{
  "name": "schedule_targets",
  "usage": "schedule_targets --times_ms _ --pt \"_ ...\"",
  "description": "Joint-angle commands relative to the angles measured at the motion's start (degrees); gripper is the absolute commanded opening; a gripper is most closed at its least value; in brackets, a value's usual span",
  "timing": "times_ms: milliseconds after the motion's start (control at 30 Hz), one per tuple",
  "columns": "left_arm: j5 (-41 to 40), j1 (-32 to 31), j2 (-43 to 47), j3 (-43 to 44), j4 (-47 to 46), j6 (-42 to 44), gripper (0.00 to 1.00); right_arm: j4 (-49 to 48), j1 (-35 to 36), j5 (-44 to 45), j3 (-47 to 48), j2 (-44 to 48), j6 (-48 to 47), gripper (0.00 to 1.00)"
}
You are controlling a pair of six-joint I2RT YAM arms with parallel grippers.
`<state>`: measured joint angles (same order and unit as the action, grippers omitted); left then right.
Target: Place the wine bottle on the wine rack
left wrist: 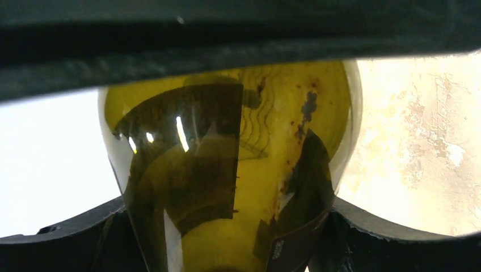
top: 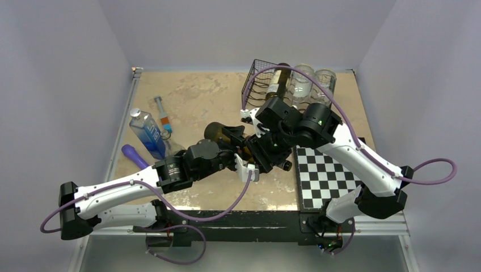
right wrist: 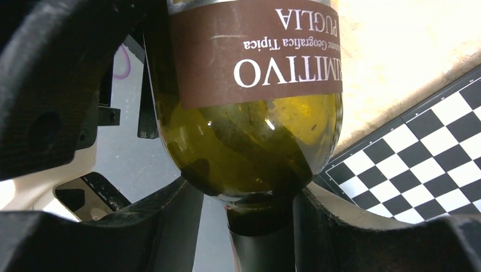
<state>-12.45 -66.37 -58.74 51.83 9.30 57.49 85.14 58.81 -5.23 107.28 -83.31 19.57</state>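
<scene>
Left claw (left wrist: 238, 249): closed across the belly of the olive-green glass wine bottle (left wrist: 238, 164) with the brown paper label; both black fingers press its sides.
Right claw (right wrist: 252, 232): jaws straddle the bottle's neck just below the shoulder. One finger touches and a sliver of gap shows by the other, so I cannot tell whether it grips or merely brackets.
Wine bottle, place: mid-table, slung between the two claws and, as I judge it, clear of the mottled sandy tabletop (top: 198, 90).
Wine bottle, long axis: slanted across the table, base toward the far left, neck toward the near right by the black-and-white chessboard (top: 329, 175).
Black wire wine rack (top: 251, 85): at the far edge, beyond and a little right of both claws, well apart from the bottle.
Rack contents: one dark bottle (top: 278, 79) and two clear glass bottles (top: 300, 85); the left end shows bare wire.
Nearer arm: the right, its wrist just beside the rack.
Move ahead, my reading: carry the bottle away from me and swing its axis until it runs with the cradles, aiming for the bare left end.
Bystanders, left side: blue-tinted clear plastic bottle (top: 147, 133), purple handle (top: 134, 154), slim tube with an orange band (top: 163, 115); none lies between bottle and rack.
</scene>
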Motion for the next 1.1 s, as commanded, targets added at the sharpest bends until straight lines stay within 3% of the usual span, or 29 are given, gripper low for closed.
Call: schedule_targets --times_ms 0,133,167,267,300,433,533,567,600,1067 --pt "-1.5 0.5 2.6 2.9 -8.1 -1.8 0.0 -2.5 0.1 -1.3 -0.7 0.3 0.6 0.57" --pt "-1.7 0.8 3.0 2.9 -8.2 -2.7 0.0 -2.9 0.2 -1.3 -1.6 0.8 0.6 0.53" --pt "-1.8 0.8 3.1 3.0 -8.2 -2.9 0.0 -3.0 0.2 -1.4 -1.8 0.8 0.8 0.46" --pt "-2.1 0.9 3.3 3.0 -8.0 -3.5 0.0 -3.3 0.2 -1.4 -2.1 1.0 1.1 0.08" --pt "-2.5 0.9 3.4 3.0 -8.1 -3.6 0.0 -3.3 0.2 -1.2 -2.2 1.0 1.1 0.0" --pt "-3.8 0.9 3.7 2.9 -7.8 -4.2 0.04 -3.6 0.2 0.0 -1.6 1.4 1.5 0.0" --pt "-4.4 0.8 4.2 2.2 -7.2 -4.3 0.67 -4.7 0.2 2.6 -0.5 2.6 2.3 0.0" --pt "-4.4 0.8 4.5 1.8 -7.2 -4.4 0.94 -5.1 0.2 3.4 -0.1 3.0 2.8 0.0" --pt "-4.2 0.7 4.8 1.6 -6.8 -4.4 0.99 -5.1 0.2 4.7 0.5 3.4 3.4 0.0" --pt "-2.8 0.6 12.6 -1.2 1.4 -8.5 0.99 -8.2 -0.2 21.6 9.3 2.4 6.6 0.0"
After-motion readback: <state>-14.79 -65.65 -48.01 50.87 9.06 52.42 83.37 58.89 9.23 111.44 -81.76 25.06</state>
